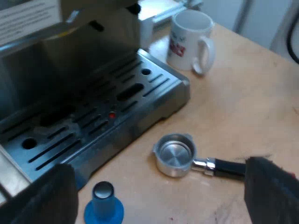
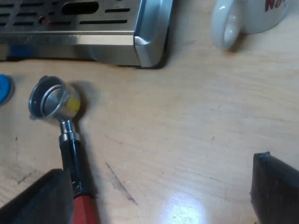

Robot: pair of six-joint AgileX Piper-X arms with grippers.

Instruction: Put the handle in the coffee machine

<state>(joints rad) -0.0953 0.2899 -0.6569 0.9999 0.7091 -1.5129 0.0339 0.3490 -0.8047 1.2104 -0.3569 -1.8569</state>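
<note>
The metal holder [image 1: 175, 154] lies loose on the wooden table, basket up, close to the corner of the espresso machine's drip tray [image 1: 154, 100]. Its dark handle [image 1: 229, 168] runs off behind one finger [image 1: 271, 191] of my left gripper [image 1: 159, 186], which is open above the table with the holder between its fingers. In the right wrist view the holder [image 2: 49, 100] points its handle [image 2: 72, 158] and red end [image 2: 84, 210] toward me. My right gripper [image 2: 159, 186] is open, and the handle lies just inside one finger [image 2: 42, 198].
A blue tamper [image 1: 103, 205] stands on the table beside the drip tray's edge. A white mug [image 1: 189, 39] with red print stands past the machine's corner. Bare wooden table [image 2: 187, 126] stretches between the holder and the mug [image 2: 247, 18].
</note>
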